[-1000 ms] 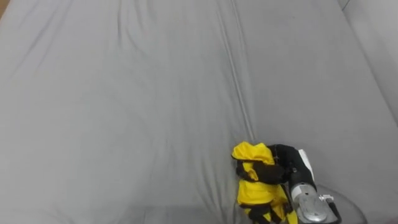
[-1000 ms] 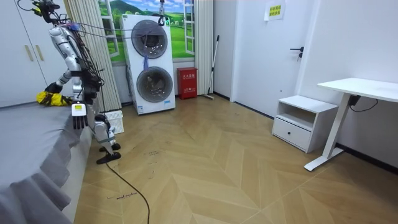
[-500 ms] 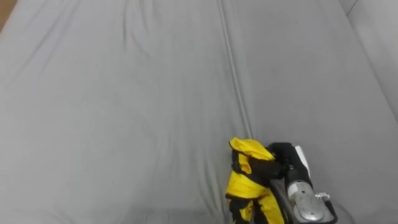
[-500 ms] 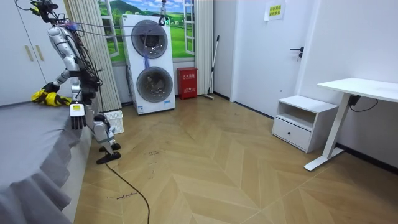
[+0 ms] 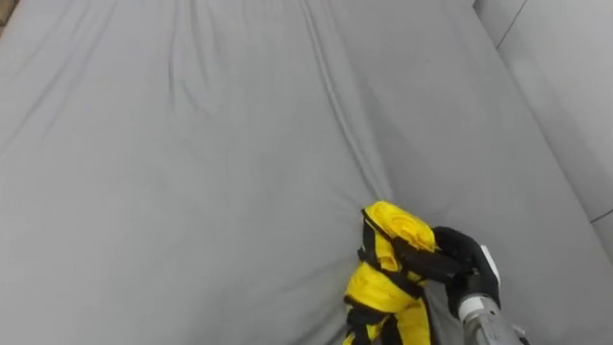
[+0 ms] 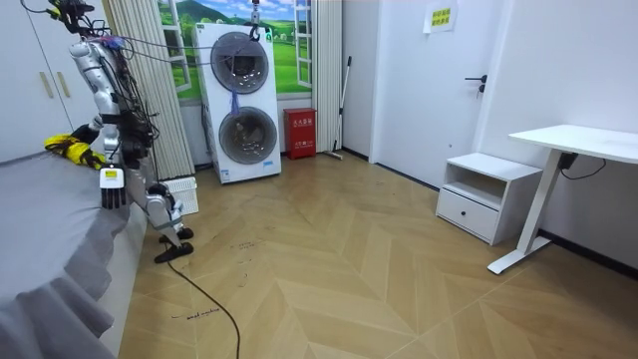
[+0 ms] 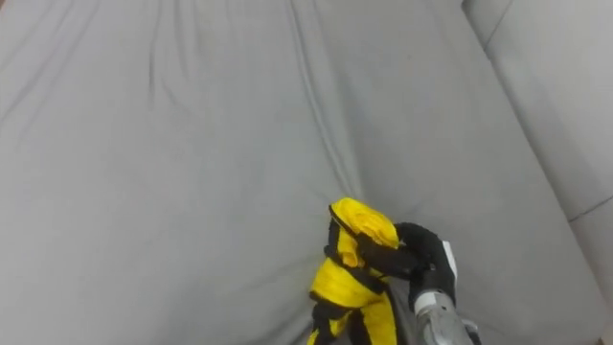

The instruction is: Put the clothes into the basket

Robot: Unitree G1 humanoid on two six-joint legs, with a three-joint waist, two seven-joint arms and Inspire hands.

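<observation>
A yellow and black garment (image 5: 391, 280) is bunched in my right hand (image 5: 458, 264), whose dark fingers are curled round it low in the eye views, just above the grey bed sheet (image 5: 192, 144). The same garment (image 7: 352, 270) hangs from that hand (image 7: 418, 255) in the right eye view. The room view has me standing at the bed's edge, holding the garment (image 6: 70, 149) out over the bed (image 6: 40, 229). My left hand (image 6: 110, 189) hangs at my side with straight fingers. A white basket (image 6: 184, 192) stands on the floor behind my legs.
The sheet has a long crease (image 5: 335, 105) running up its middle and a pale wall (image 5: 565, 86) along its right side. Curtains (image 6: 150, 90) and stacked washing machines (image 6: 244, 100) are behind me. Wooden floor (image 6: 329, 269) lies open to the room view's right.
My right hand has carried the garment up and toward the room view's left, farther over the bed. My body has leaned that way and the eye views have shifted.
</observation>
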